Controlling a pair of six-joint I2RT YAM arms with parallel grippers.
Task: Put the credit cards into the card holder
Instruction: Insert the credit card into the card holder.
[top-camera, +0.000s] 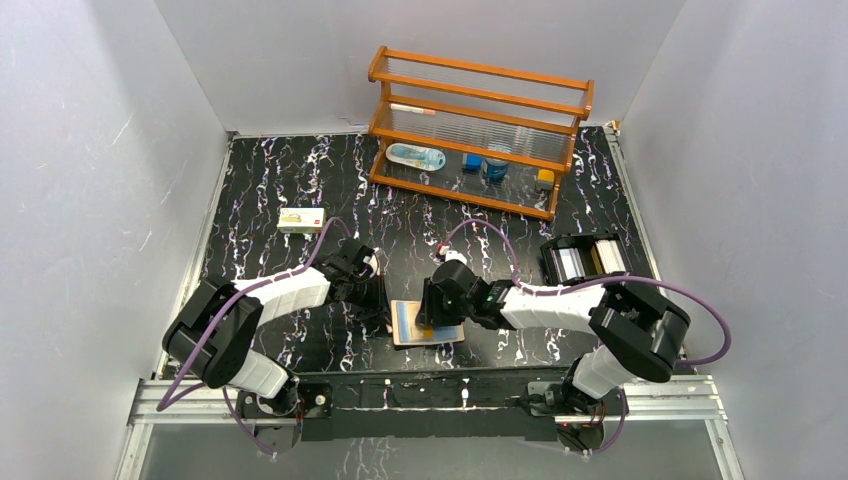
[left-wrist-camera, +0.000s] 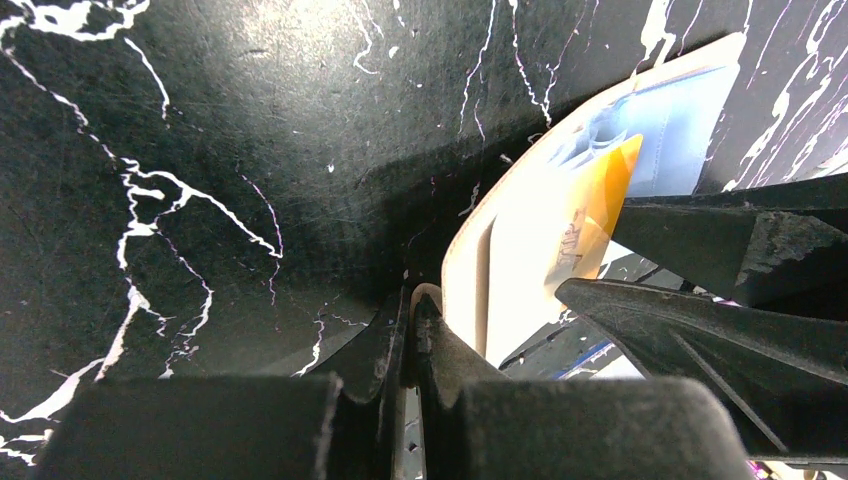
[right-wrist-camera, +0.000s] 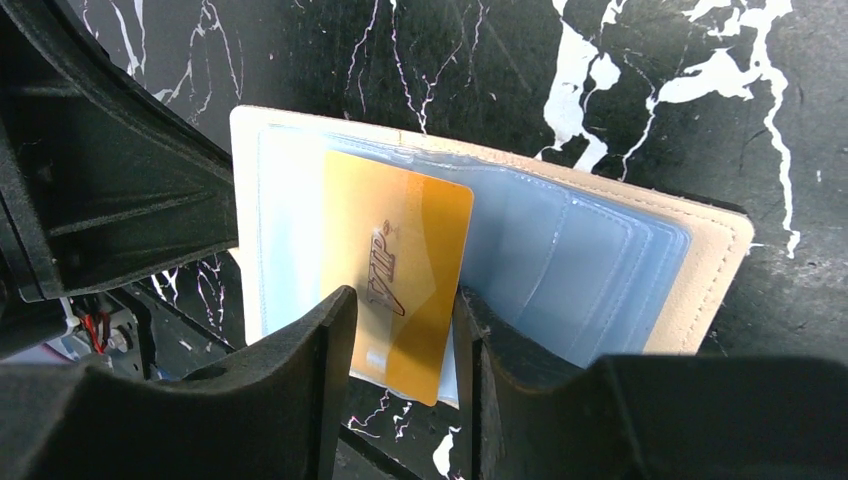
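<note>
The right fingers stand open around the yellow card over the open card holder on the worktop. The left fingers, pressed together, nip the card holder's edge.

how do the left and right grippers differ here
The left gripper is closed tight, pinching the thin edge of the card holder; the right gripper stands wider, with the yellow card between its open fingers. The left gripper sits at the holder's left, the right gripper comes in from its right. Both are black, but only the left one grips something.
</note>
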